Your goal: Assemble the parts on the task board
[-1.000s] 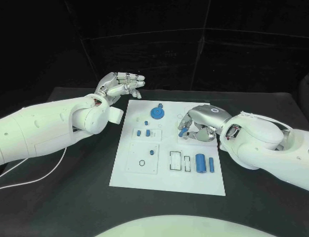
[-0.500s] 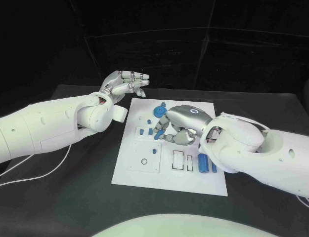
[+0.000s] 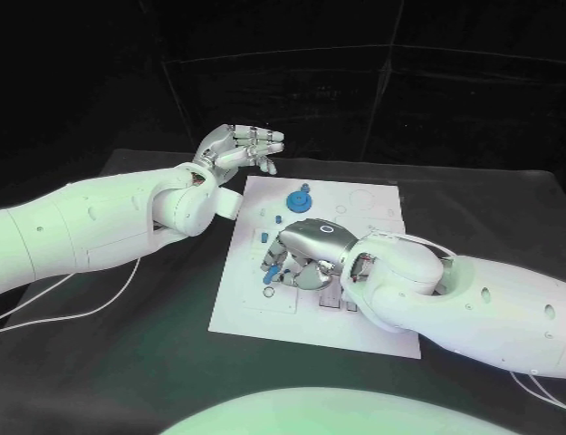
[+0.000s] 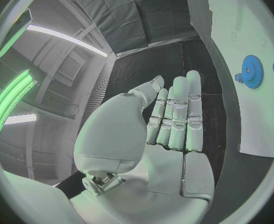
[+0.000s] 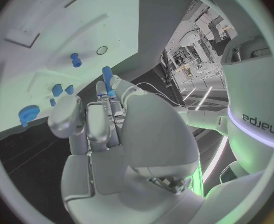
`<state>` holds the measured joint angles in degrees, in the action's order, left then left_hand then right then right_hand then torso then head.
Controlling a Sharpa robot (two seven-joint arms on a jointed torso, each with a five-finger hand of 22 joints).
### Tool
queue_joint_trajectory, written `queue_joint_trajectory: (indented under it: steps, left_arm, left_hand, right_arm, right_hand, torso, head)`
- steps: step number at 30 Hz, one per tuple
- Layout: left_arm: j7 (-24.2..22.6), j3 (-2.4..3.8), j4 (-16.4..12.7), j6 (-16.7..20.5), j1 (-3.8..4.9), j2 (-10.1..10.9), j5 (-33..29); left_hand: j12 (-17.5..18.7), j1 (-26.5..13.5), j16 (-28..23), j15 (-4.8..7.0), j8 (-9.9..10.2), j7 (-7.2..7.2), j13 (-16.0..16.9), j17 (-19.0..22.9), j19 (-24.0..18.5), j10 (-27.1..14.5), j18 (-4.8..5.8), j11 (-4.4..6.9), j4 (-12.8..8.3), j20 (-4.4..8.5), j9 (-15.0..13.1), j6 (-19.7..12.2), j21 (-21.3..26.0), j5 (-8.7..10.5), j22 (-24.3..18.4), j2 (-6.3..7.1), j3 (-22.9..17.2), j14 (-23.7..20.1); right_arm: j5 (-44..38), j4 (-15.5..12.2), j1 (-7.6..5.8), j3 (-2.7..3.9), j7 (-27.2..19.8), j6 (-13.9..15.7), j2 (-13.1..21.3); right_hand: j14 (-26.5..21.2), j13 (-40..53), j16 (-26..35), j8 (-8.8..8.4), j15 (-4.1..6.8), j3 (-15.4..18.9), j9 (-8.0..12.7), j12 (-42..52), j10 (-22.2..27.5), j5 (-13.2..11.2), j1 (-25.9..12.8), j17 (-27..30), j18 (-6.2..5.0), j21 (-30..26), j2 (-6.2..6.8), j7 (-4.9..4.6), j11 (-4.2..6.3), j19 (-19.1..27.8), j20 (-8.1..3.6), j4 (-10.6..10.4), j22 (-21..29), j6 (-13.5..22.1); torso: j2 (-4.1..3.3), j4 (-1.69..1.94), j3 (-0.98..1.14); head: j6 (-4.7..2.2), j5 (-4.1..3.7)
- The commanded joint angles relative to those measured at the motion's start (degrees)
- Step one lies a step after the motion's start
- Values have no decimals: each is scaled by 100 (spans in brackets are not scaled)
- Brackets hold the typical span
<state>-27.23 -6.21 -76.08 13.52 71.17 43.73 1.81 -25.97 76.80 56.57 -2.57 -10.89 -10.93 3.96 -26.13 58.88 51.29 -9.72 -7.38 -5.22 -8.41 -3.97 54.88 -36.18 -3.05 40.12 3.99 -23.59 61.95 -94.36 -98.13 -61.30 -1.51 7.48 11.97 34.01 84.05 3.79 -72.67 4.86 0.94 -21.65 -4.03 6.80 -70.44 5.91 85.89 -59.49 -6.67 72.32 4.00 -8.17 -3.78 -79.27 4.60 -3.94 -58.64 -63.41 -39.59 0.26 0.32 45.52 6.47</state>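
Observation:
The white task board (image 3: 377, 205) lies in the middle of the black table. My right hand (image 3: 311, 250) hovers low over the board's middle and pinches a blue peg (image 3: 273, 272) at its fingertips; the right wrist view has the same peg (image 5: 107, 77) sticking out past the fingers. A blue gear (image 3: 299, 200) stands at the far end of the board, seen too in the left wrist view (image 4: 252, 70). Another blue peg (image 5: 76, 59) stands upright on the board (image 5: 56, 30), with small blue pieces (image 5: 57, 89) beyond. My left hand (image 3: 241, 149) is raised off the board's far left corner, holding nothing.
A small black ring (image 3: 268, 292) lies on the board just nearer than the held peg's tip. White cables (image 3: 100, 292) trail over the table on the left. My right forearm (image 3: 492, 308) covers the board's near right part.
My right hand has carried the blue peg from the board's right side leftward and nearer, to the board's middle. The left hand stays raised in much the same spot.

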Motion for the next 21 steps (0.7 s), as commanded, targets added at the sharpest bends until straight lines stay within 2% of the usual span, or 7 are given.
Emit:
queue_joint_trajectory:
  steps: [1,4,10,21]
  left_arm:
    - [-33,5,6,-46,11,-10,-13]
    - [-30,5,11,-46,11,-14,-13]
    - [-25,5,18,-51,11,-28,-13]
    - [-16,5,32,-53,11,-39,-13]
  left_hand:
    - [-18,46,-18,-9,-18,-18,-8,6,-44,-41,-70,-15,-34,14,7,-6,22,-23,-1,-2,8,-32]
    - [-18,46,-18,-9,-18,-18,-8,6,-44,-41,-70,-15,-34,14,7,-6,22,-23,-1,-2,8,-32]
    - [-25,38,-15,-11,-23,-20,-8,15,-47,-47,-70,-17,-34,12,7,-9,21,-22,1,-4,13,-34]
    - [-25,37,-14,-11,-24,-20,-8,15,-47,-47,-70,-17,-34,12,7,-10,21,-22,1,-4,13,-34]
  right_arm:
    - [-211,52,28,-2,-73,-279,-53]
    - [-261,118,62,-6,-60,-342,-113]
    - [-360,219,103,-22,-22,-439,-197]
    - [-515,280,121,-47,117,-570,-240]
  right_hand:
    - [107,7,-15,-20,6,-36,3,-27,-26,29,-14,5,86,24,38,-22,-20,-9,13,9,1,-16]
    - [107,7,-14,-20,6,-41,3,-30,-26,31,-15,7,86,24,39,-22,-20,-8,14,12,0,-17]
    - [107,7,-14,-20,6,-42,3,-30,-26,31,-15,8,86,24,39,-22,-20,-8,14,13,0,-17]
    - [105,8,-12,-22,6,-58,2,-37,-29,39,-21,13,87,26,42,-22,-20,-7,17,22,-2,-20]
  torso:
    - [6,-1,3]
    - [2,-7,8]
    - [4,-7,5]
    - [1,-7,7]
  head:
    - [25,33]
    - [42,56]
    - [61,69]
    - [87,95]
